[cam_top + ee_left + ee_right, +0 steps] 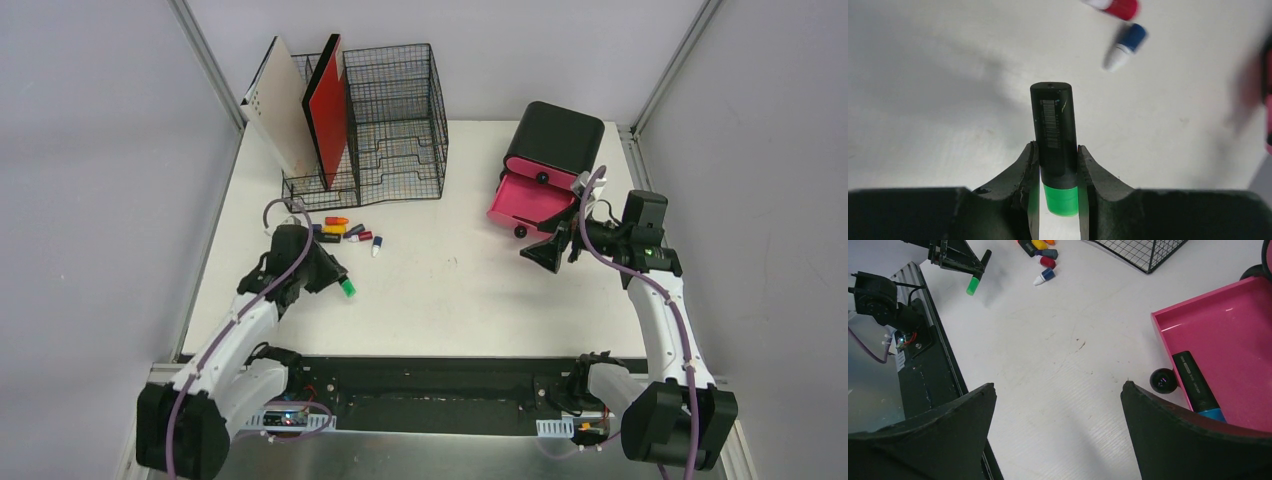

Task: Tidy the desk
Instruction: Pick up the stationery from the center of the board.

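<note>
Desk (450, 300) fills the middle of your overhead view, white, with both arm bases at its 6 o'clock edge. Your left gripper (338, 280) is over the 8 o'clock part, arm bent at the elbow and reaching toward 1 o'clock, pinching a green-capped marker (346, 288). The left wrist view shows the grip up close: both fingers (1023, 170) press the black barrel just above the cap, and a barcode label runs along it.

Your right gripper (548, 255) is at 3 o'clock, forearm rising from the base and the wrist turned toward 9 o'clock. Its jaws are spread wide with nothing between them. The right wrist view alone shows a blue-capped marker (1198, 387) lying in the open pink drawer (1218, 335), beside the drawer knob (1164, 381).

Loose markers (345, 232) lie at 12 o'clock from the left gripper, in front of the wire-mesh organizer (395, 120) at 11 o'clock, which holds a white board (280, 105) and a red board (328, 110). The black box (555, 135) stands at 1 o'clock.
</note>
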### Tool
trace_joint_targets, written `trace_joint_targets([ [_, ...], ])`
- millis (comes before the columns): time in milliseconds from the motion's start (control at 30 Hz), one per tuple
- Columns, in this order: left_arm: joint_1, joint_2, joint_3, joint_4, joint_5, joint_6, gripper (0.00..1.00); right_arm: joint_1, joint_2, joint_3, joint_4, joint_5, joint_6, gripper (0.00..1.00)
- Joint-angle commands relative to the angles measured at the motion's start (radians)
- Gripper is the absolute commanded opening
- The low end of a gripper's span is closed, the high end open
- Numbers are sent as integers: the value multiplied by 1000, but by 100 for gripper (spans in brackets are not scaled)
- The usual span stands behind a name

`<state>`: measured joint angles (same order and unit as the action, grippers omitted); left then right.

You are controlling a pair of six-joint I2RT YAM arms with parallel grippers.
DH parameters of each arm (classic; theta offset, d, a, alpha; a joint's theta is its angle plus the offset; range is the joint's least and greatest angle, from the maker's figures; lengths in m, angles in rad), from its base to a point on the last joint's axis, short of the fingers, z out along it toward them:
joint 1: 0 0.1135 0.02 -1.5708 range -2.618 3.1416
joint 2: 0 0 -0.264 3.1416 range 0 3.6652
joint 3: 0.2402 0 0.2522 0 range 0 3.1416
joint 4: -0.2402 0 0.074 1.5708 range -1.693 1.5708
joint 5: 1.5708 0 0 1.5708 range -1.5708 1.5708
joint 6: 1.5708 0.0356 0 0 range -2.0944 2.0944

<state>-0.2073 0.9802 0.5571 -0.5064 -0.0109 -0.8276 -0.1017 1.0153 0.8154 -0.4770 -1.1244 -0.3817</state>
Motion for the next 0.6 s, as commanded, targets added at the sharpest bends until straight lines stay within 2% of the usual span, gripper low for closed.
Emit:
trace_joint_targets([
  [0,9,-157,-90,303,281,37,0,-4,-1,21,75,-102,44,99],
  [133,8,-210,-158,538,432,-12,0,-4,2,-1,145,-151,111,99],
  [267,-12,-193,-184,713,495,-58,0,-3,1,-10,175,-172,139,99],
  [567,-199,-108,-154,923,428,-46,0,0,2,-15,185,-187,147,99],
])
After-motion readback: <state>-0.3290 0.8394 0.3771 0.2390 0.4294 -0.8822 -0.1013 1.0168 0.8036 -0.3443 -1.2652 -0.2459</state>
